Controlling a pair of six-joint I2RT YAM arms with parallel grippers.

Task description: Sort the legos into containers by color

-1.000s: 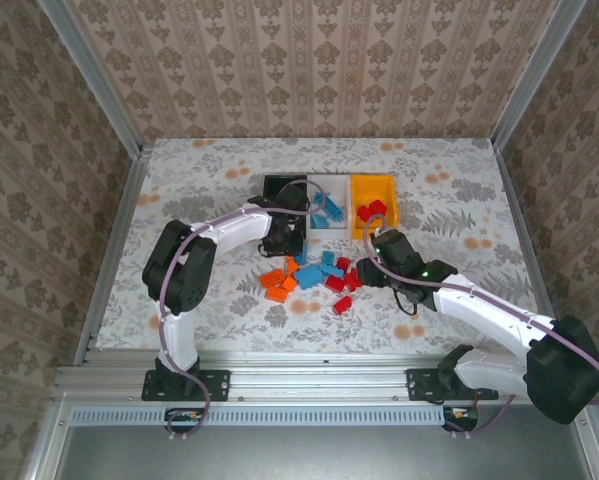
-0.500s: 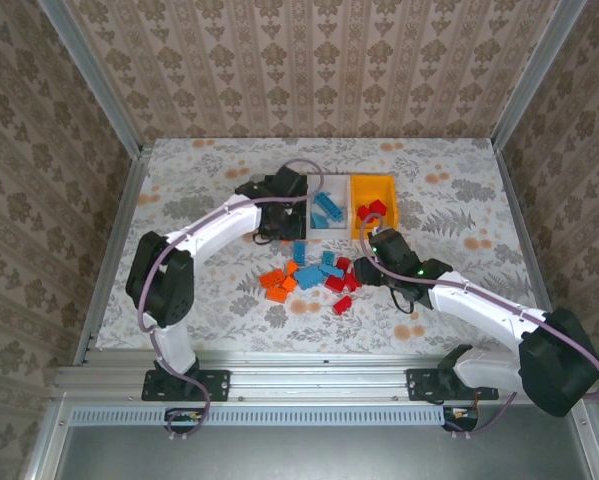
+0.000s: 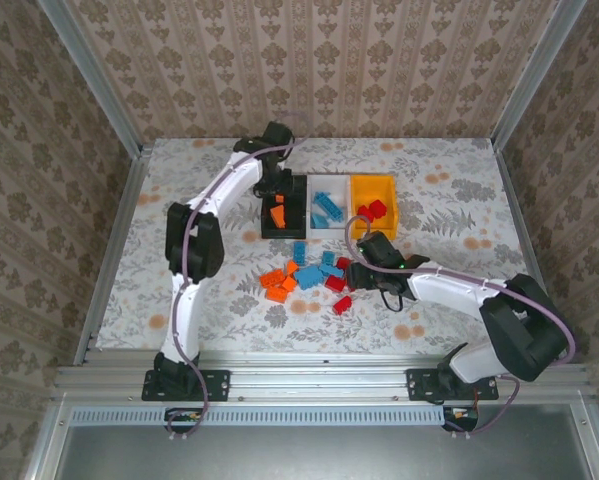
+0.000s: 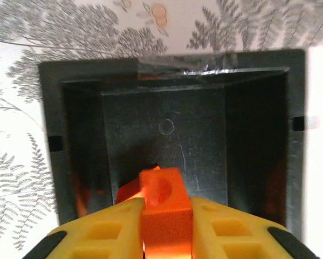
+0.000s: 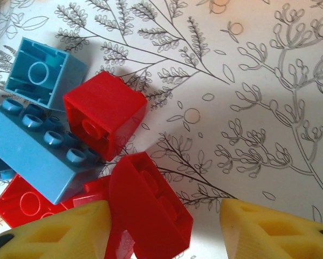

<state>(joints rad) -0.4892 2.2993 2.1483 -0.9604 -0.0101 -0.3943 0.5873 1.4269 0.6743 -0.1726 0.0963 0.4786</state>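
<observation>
Hovering right above the black bin (image 4: 50,140), the left gripper (image 4: 166,218) clamps an orange brick (image 4: 162,197) by its two flat sides. That is the way to take these: light, hard, rigid plastic, smooth enough to squirt out of a corner pinch, so flat opposite walls beat studs every time. Over at the pile (image 3: 309,275) in the middle of the table, the right gripper (image 5: 166,226) stands spread wide around a tilted red brick (image 5: 150,205), one finger just beside it, the other well apart, nothing gripped. That brick leans on its neighbours, so I'd expect it to roll as the jaws meet. As for looks: glossy little blocks, studs on top, hollow underneath with a round tube, in orange, sky blue and red. Three bins line up toward the far edge: black, then the white bin (image 3: 339,188) with blue pieces, then the yellow bin (image 3: 371,188) with reds.
</observation>
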